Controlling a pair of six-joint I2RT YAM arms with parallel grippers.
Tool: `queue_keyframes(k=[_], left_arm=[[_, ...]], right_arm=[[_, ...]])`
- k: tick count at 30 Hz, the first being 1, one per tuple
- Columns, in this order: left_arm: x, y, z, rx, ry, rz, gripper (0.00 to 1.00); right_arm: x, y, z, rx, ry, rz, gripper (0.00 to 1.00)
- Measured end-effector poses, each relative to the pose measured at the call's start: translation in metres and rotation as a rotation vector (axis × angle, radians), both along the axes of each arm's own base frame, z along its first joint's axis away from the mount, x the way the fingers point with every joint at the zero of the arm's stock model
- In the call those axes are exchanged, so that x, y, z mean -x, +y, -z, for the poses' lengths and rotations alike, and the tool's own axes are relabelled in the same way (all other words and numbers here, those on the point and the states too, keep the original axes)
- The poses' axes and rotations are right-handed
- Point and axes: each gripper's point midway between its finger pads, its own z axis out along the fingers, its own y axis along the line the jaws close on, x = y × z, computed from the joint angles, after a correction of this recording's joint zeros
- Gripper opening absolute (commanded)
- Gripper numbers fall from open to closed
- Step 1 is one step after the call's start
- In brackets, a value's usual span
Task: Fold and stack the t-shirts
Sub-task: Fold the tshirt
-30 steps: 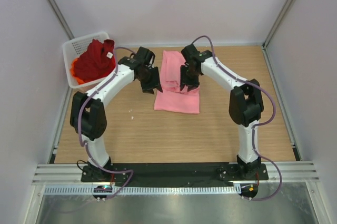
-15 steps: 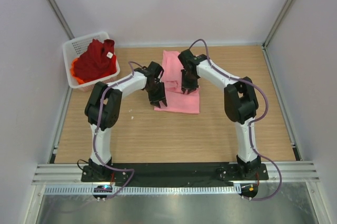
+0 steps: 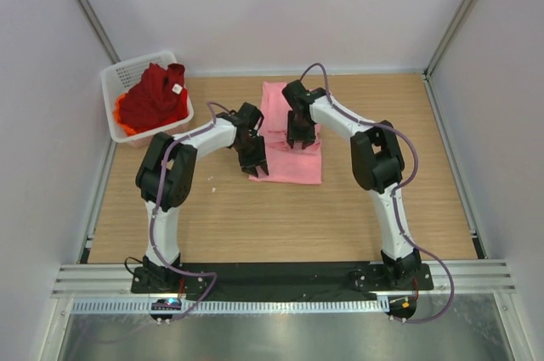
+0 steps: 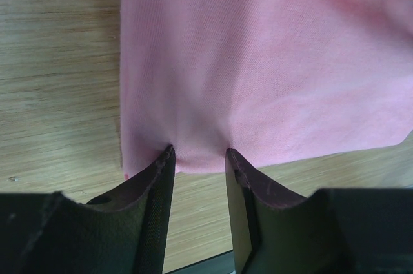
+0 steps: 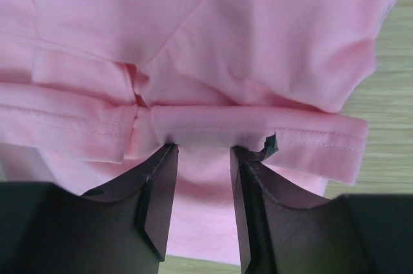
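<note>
In the overhead view, the pink t-shirt (image 3: 293,164) is laid partly folded on the table (image 3: 280,217), near the middle towards the back. The left gripper (image 3: 257,166) is set at its near left corner and the right gripper (image 3: 299,142) on its middle. The dark red t-shirt (image 3: 153,98) is heaped over the orange t-shirt (image 3: 124,116) in the white basket (image 3: 119,76) at the far left.

From the left wrist, the left gripper (image 4: 199,155) is seen with its fingers held a little apart, the tips placed on the shirt's (image 4: 258,61) near edge, which lies unbunched between them.

From the right wrist, the right gripper (image 5: 203,148) is likewise parted, and a folded, stitched hem of the shirt (image 5: 271,35) is straddled flat between its tips.
</note>
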Motion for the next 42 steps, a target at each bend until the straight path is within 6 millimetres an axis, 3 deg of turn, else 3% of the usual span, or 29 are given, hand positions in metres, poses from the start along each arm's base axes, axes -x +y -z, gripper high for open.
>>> queue_keyframes(k=[12,15,23,26,30,34,38,42], left_arm=[[0.008,-0.010,-0.001,0.000,-0.004,0.034,0.39],[0.008,-0.010,-0.001,-0.006,-0.009,0.037,0.41],[0.009,-0.005,-0.013,-0.027,-0.029,0.062,0.45],[0.003,-0.005,-0.027,-0.033,-0.054,0.072,0.44],[-0.015,-0.013,-0.050,-0.016,-0.118,0.073,0.41],[-0.019,-0.016,-0.056,-0.005,-0.134,0.072,0.41],[-0.013,-0.013,-0.048,-0.012,-0.109,0.069,0.42],[-0.009,-0.008,-0.042,-0.022,-0.090,0.067,0.42]], right_arm=[[-0.056,0.003,-0.033,0.024,-0.166,0.041,0.54],[-0.063,0.003,-0.044,0.024,-0.191,0.038,0.60],[-0.045,-0.027,-0.057,0.065,-0.151,0.051,0.65],[-0.029,-0.050,-0.076,0.057,-0.140,0.069,0.64],[-0.022,-0.062,-0.101,0.010,-0.174,0.083,0.64],[-0.018,-0.036,-0.092,-0.025,-0.169,0.046,0.67],[-0.006,0.001,-0.064,-0.035,-0.119,-0.019,0.75],[0.006,0.030,-0.036,-0.034,-0.068,-0.070,0.77]])
